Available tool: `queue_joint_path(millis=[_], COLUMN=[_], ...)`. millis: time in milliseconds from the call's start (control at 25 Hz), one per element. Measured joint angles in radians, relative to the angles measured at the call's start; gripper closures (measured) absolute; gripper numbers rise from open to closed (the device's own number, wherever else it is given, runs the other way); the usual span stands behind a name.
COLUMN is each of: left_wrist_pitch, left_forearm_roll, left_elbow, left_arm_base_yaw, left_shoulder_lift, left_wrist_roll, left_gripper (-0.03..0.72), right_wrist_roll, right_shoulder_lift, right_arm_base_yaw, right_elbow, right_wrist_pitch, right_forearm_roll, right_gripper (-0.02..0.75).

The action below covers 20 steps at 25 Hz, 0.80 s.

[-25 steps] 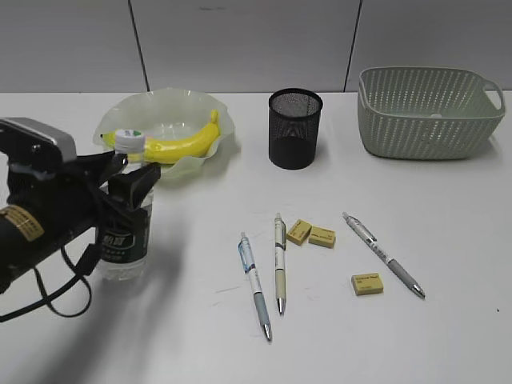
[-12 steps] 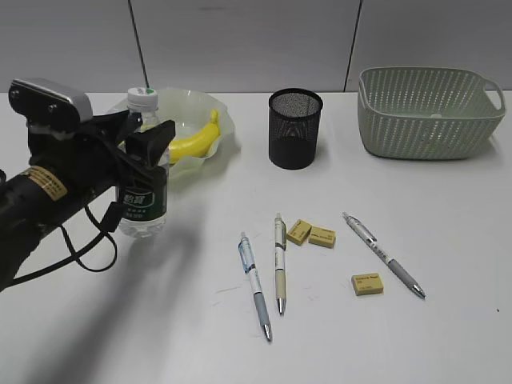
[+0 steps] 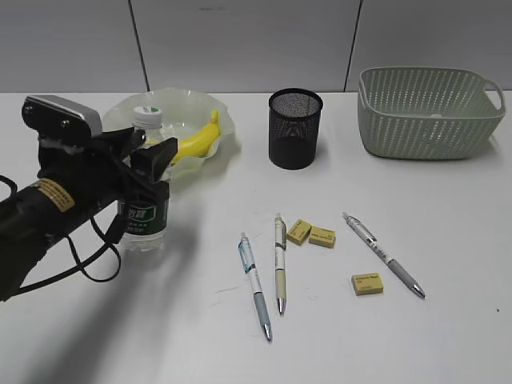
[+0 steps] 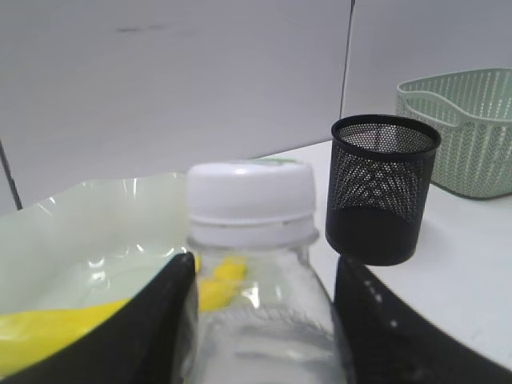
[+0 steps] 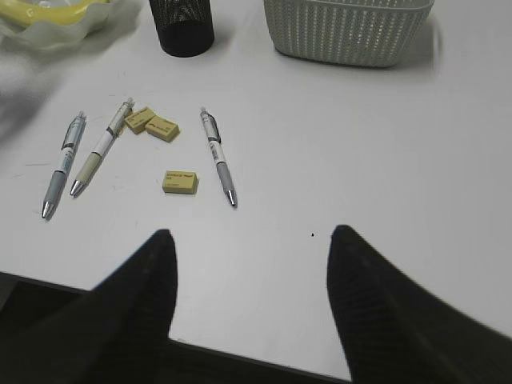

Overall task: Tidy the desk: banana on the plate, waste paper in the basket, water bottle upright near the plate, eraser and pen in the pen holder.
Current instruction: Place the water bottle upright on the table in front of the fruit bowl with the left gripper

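Both left pincer [image 3: 142, 164] fingers tight against upright water bottle [image 3: 145, 210].

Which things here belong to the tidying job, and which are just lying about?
Job: water bottle in the left pincer, banana, plate, basket, pen holder, three pens, three erasers.
Lying about: nothing visible.

**Desk layout**

The plate [image 3: 226, 120] sits back left with the banana [image 3: 196, 142] in it; the bottle [image 3: 145, 196] stands upright just before it. The pen holder [image 3: 294, 128] is back centre, the basket [image 3: 429, 111] back right. Three pens [image 3: 278, 262] and three erasers [image 3: 322, 237] lie in front on the surface [image 3: 448, 320].
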Motion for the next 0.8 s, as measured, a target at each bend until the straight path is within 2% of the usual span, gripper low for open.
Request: queue_joint_path(millis=[240,520,800], left_wrist_pitch=[0.000,0.000,-0.024], left_forearm_roll=[0.000,0.000,0.000], left_elbow=[0.000,0.002,0.048], left_arm_base_yaw=[0.000,0.000,0.000], left_shoulder_lift=[0.003,0.003,0.003], left_wrist_roll=[0.000,0.000,0.000], left_gripper=[0.293,0.293,0.276], right_wrist_roll=[0.000,0.000,0.000], right_shoulder_lift=[0.000,0.000,0.000], right_arm_base_yaw=[0.000,0.000,0.000], right_elbow=[0.000,0.000,0.000], right_wrist_pitch=[0.000,0.000,0.000], right_forearm_roll=[0.000,0.000,-0.001], right_gripper=[0.274,0.335,0.353])
